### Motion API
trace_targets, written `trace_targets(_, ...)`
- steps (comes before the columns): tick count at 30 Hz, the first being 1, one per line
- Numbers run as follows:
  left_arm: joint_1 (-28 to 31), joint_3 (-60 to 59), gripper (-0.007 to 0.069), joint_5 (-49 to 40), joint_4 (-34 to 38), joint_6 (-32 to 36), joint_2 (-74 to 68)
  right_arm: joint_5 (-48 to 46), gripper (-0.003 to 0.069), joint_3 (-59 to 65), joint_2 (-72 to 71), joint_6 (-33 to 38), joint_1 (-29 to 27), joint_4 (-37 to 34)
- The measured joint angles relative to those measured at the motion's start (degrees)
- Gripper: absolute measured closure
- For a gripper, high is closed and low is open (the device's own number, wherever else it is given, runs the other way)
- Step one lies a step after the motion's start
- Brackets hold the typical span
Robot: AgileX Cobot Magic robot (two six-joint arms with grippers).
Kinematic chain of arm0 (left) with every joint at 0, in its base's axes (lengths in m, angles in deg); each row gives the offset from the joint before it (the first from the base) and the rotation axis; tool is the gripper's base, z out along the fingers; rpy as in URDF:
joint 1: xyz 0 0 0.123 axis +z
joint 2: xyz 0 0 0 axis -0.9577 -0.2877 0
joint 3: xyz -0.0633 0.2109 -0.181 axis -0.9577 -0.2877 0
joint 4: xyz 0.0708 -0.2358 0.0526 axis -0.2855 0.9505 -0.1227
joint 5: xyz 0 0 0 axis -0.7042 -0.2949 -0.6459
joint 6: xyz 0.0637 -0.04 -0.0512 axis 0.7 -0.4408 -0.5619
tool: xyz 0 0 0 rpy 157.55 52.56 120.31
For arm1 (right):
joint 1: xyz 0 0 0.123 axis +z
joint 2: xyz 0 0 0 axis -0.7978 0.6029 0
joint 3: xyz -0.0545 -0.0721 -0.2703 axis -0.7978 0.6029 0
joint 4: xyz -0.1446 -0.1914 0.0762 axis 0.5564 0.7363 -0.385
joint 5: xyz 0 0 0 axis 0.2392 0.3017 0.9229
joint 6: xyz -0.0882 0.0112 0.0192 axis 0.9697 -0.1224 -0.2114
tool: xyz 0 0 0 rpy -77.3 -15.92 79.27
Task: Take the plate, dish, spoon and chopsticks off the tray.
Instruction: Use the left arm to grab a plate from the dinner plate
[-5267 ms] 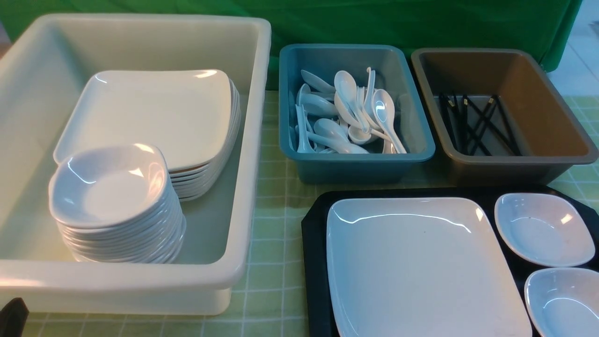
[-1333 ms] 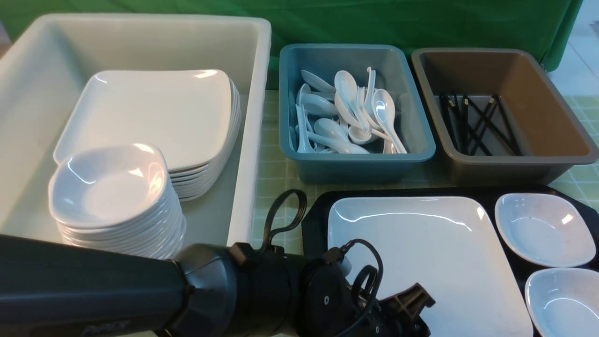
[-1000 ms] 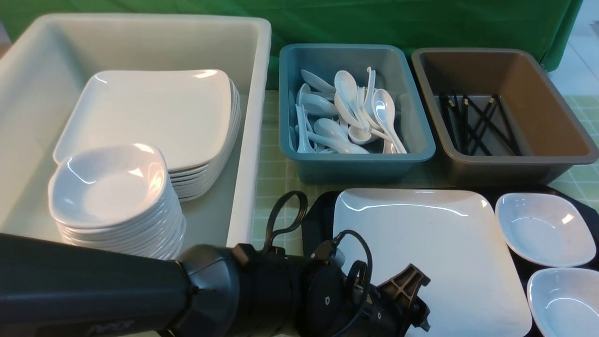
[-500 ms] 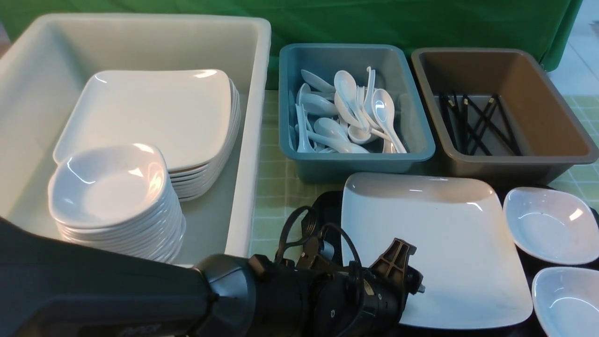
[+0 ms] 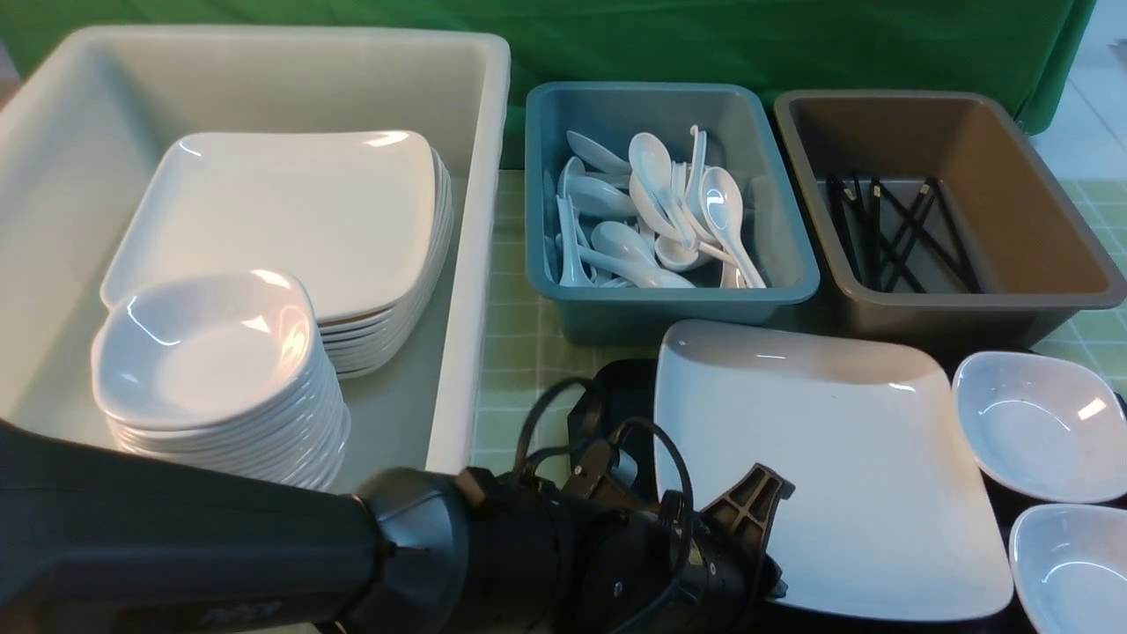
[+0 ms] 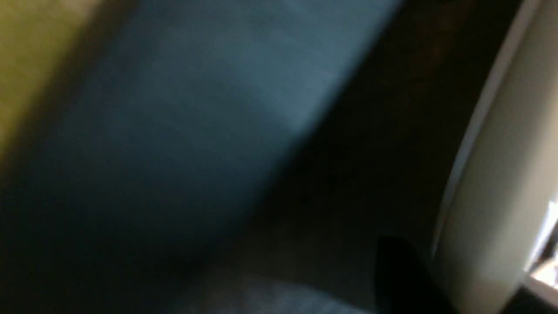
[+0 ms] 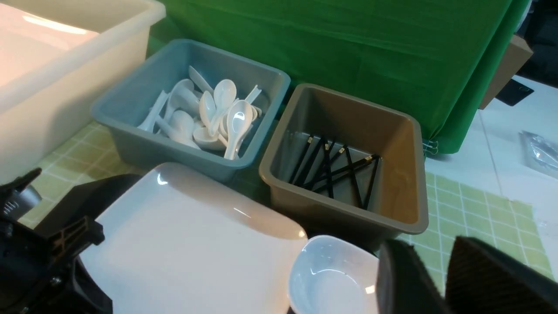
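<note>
1. Destination: plate stack (image 5: 290,220) inside the cream tub (image 5: 475,264).
2. Left pincer (image 5: 770,586) pinches the plate (image 5: 828,458) at its near-left edge, raised above the tray (image 7: 83,196). Keep it level and lift it over the tub wall.
3. Right pincer (image 7: 441,279) is spread and empty; keep it clear.

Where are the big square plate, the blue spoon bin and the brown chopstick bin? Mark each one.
plate (image 5: 836,458), front view, on its flat white centre.
blue bin (image 5: 775,211), front view, on its inner right wall.
brown bin (image 5: 1012,202), front view, on its inner right wall.
</note>
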Motion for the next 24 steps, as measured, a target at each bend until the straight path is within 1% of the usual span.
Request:
trace_targets(3, -0.1, 0.3, 0.0589, -0.2, -2.8, 0.1, 0.3, -0.1, 0.0493, 0.0, 0.0, 0.0, 0.0, 0.0)
trace_targets(10, -0.1, 0.3, 0.0589, -1.1, -5.0, 0.0, 0.8, -0.4, 0.0482, 0.0, 0.0, 0.0, 0.0, 0.0)
trace_targets(13, 0.3, 0.4, 0.0594, -2.2, -7.4, 0.0, 1.7, -0.4, 0.0482, 0.0, 0.0, 0.0, 0.0, 0.0)
trace_targets(24, 1.5, -0.1, 0.0599, -3.6, -9.1, -2.9, 2.6, -0.4, 0.0479, 0.0, 0.0, 0.0, 0.0, 0.0)
